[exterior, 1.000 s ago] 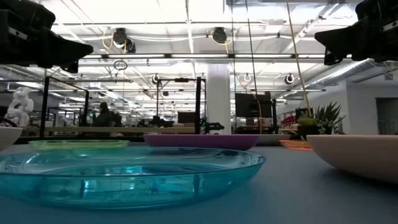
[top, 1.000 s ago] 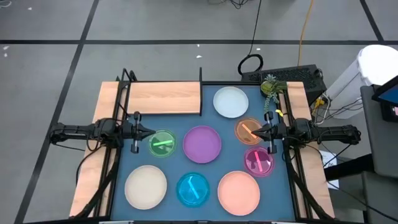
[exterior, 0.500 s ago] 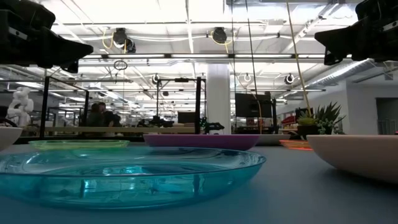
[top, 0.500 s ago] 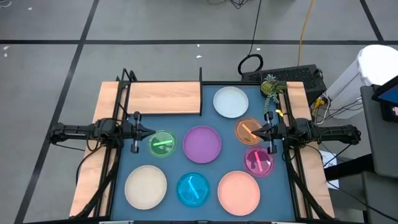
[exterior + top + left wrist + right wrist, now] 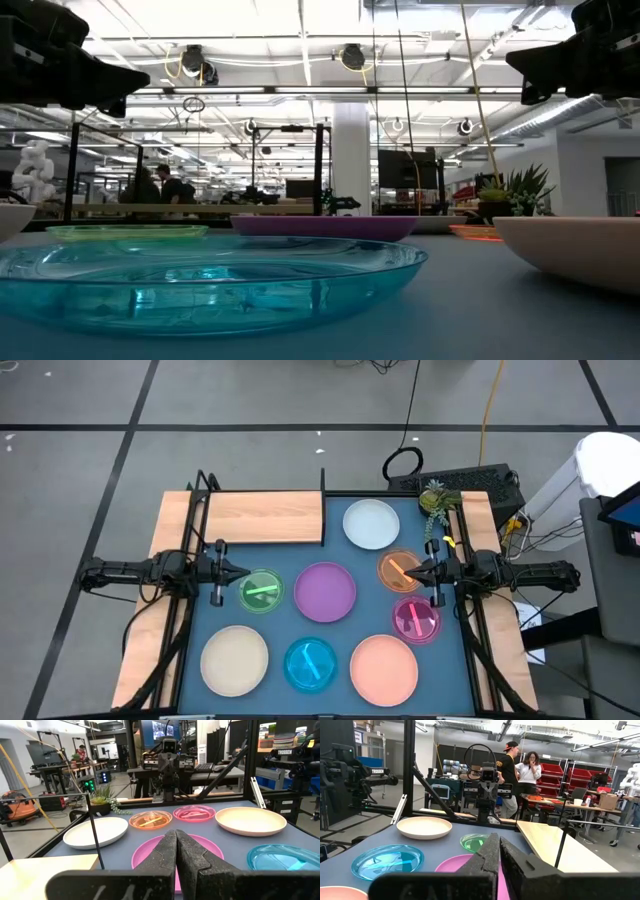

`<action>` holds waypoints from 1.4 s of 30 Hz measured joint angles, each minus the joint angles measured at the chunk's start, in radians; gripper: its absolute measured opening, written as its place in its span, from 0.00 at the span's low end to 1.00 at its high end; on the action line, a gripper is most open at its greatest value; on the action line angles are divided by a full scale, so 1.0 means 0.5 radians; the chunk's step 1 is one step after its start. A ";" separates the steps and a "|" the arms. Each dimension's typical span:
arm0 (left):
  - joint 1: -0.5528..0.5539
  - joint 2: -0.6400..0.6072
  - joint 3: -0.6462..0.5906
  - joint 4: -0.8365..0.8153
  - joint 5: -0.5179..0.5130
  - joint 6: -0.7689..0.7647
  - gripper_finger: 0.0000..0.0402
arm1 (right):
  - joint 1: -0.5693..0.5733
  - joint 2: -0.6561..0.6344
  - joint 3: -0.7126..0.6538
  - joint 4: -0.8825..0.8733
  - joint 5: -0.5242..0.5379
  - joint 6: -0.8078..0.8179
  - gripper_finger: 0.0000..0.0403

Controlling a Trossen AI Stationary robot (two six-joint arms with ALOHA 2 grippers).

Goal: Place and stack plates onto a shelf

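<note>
Several round plates lie flat on the dark blue tabletop: a pale blue-white one, purple, cream and salmon pink, and the smaller green, orange, magenta and teal. The light wooden shelf, with thin black uprights at its ends, stands at the far left with nothing on it. My left gripper hangs shut above the table's left edge, beside the green plate. My right gripper hangs shut over the orange plate's right side.
A small potted plant stands at the far right corner. Black frame rails run along the table's left and right sides. People stand in the room beyond the table.
</note>
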 joint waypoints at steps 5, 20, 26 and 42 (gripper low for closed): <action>0.000 0.000 0.000 0.001 -0.001 -0.001 0.01 | -0.001 0.000 0.000 0.000 0.000 0.000 0.00; 0.000 0.000 -0.001 0.001 0.000 0.000 0.01 | -0.001 0.000 -0.001 0.000 0.049 -0.016 0.00; 0.000 0.000 0.000 0.000 0.000 0.000 0.01 | -0.001 -0.001 -0.001 0.005 0.055 -0.002 0.00; 0.000 0.000 0.000 0.001 -0.001 0.000 0.01 | 0.000 0.030 0.033 -0.021 0.105 0.096 0.00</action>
